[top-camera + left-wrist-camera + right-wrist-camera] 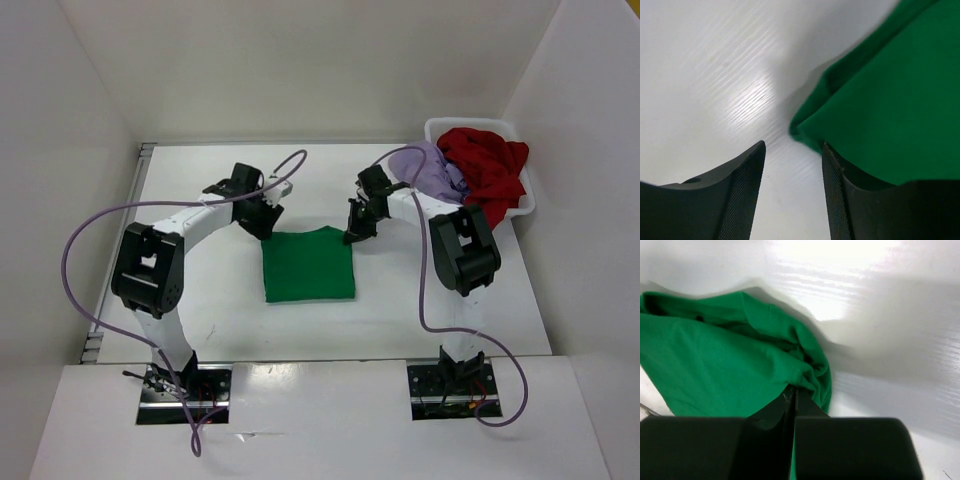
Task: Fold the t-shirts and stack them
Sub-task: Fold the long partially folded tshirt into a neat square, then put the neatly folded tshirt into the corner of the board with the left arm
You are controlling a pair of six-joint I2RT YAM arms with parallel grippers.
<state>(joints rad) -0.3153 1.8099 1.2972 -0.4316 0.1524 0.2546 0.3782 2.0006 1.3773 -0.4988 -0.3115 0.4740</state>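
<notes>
White surface (200,290), green t-shirt (308,265) lying folded; left tool (793,150) gapes beside one corner, right tool (793,397) (jaws pressed together) pinches another.

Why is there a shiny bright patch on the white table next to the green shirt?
Left wrist view: light bounces off the glossy white table beside the bright green cloth t-shirt, leaving streaky glare. Right wrist view: the same glare, plus a soft grey shadow. Top view: light looks even.
</notes>
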